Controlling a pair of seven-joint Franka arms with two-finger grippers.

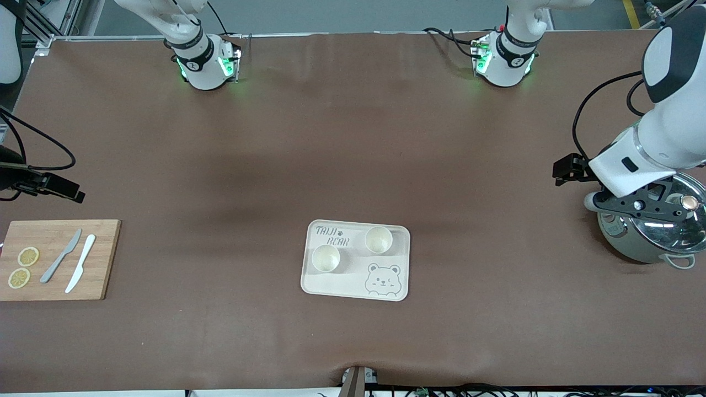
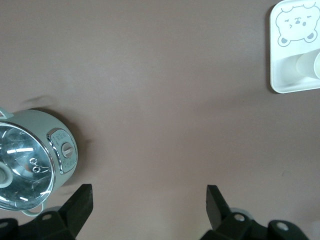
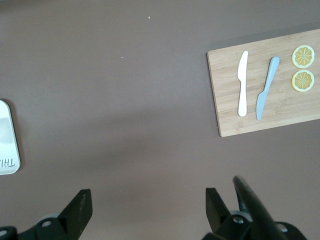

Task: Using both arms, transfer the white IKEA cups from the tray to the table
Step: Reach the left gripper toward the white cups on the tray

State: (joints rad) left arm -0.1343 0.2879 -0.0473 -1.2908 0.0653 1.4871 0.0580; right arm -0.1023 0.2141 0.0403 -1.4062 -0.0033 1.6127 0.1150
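Left gripper [image 2: 149,210] hangs over bare brown worktop [image 2: 160,90], jaws spread wide, nothing between them. A pale green pot [image 2: 47,150] with a glass lid [image 2: 22,167] and a front dial [image 2: 67,150] stands just beside one finger. Well apart from it, a corner of the cream tray [image 2: 292,55] shows its bear drawing [image 2: 297,24] and one white cup [image 2: 309,64], cut by the frame edge.

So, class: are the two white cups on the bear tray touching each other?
Apart. The front view shows bare tray floor between the cup nearer the camera and the cup farther away.
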